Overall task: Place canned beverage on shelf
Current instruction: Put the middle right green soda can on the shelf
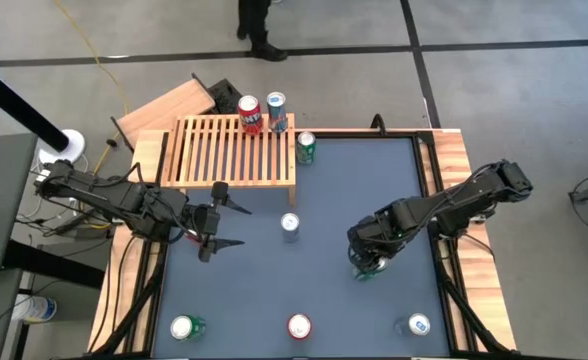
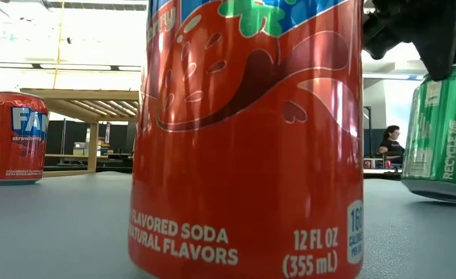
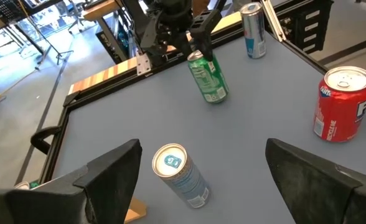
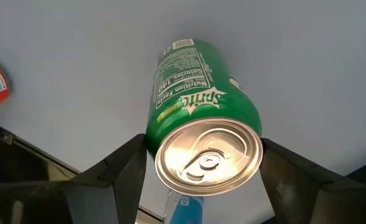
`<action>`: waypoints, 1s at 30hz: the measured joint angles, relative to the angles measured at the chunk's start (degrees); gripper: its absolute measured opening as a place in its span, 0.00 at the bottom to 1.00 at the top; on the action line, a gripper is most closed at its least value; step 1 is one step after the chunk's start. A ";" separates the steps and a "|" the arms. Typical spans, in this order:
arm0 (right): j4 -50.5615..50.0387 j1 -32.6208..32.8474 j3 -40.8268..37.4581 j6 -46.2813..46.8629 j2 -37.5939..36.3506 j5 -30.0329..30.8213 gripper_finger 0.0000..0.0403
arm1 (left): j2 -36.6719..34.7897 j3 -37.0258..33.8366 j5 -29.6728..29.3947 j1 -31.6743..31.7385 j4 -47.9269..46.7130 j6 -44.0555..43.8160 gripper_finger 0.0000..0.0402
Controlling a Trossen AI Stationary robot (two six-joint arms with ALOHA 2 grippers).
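The shelf, a slatted wooden rack at the table's far left, carries a red can and a silver-blue can at its far right corner. A green can stands on the table by the shelf's right end. My right gripper, at mid-right, is shut on another green can, which shows tilted in the left wrist view. My left gripper hovers open near the shelf's front edge. A silver-blue can stands upright on the table beyond its fingers, untouched. My right gripper pinches the green can's side wall just below the top rim between its two fingers, one on each side. The fingers come from above, slanting steeply down. The can is tilted; whether its bottom edge touches the table, I cannot tell.
Along the table's near edge stand a green can, a red can and a blue-topped can. The red one fills the low view. A raised dark rim borders the blue mat. A person's feet show beyond the table.
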 joint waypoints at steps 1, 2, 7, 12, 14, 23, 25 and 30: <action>-0.09 0.00 0.00 -0.31 0.00 0.09 0.69 | 0.00 0.00 0.00 0.00 0.00 0.00 0.83; -0.09 0.02 0.00 -0.49 0.00 0.16 0.69 | 0.00 0.00 0.00 0.00 0.00 0.00 0.83; 0.12 0.01 0.00 -1.88 0.00 0.18 0.69 | 0.00 0.00 0.00 0.00 -0.02 -0.04 0.83; 0.51 -0.37 0.00 -3.37 0.00 0.31 0.69 | 0.00 0.00 0.00 0.00 -0.02 -0.24 0.83; 0.71 -0.55 0.00 -4.30 0.00 0.45 0.71 | 0.00 0.00 0.00 0.00 -0.02 -0.26 0.83; 4.78 -0.79 0.09 -7.62 -0.15 -0.93 0.79 | 0.00 0.00 0.00 0.00 -0.49 -0.42 0.83; 5.96 -0.91 0.09 -7.63 -0.15 -1.00 0.79 | 0.00 0.00 0.00 0.00 -0.84 -0.40 0.83; 6.24 -2.26 0.09 -8.93 -0.13 -1.15 0.79 | 0.00 0.00 0.00 0.00 -1.34 -0.04 0.83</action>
